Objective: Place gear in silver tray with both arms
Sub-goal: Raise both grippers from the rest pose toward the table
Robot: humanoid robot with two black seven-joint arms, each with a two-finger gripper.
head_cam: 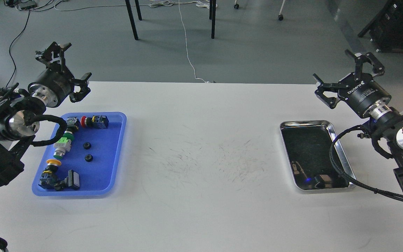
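Right, both hands are up off the white table (201,140) and holding nothing. The left hand (65,68) hovers just beyond the far left corner of the blue tray (115,154), fingers spread wide. Two small black gears (87,145) lie in the middle of that blue tray, one just nearer than the other, well below and to the right of the left hand, with push-button switches (94,121) around them along the tray's far and left sides. Over on the other side, the silver tray (341,150) sits well apart from the blue tray, its dark bottom showing only reflections. The right hand (350,75) hangs above the silver tray's far right corner, fingers spread too.
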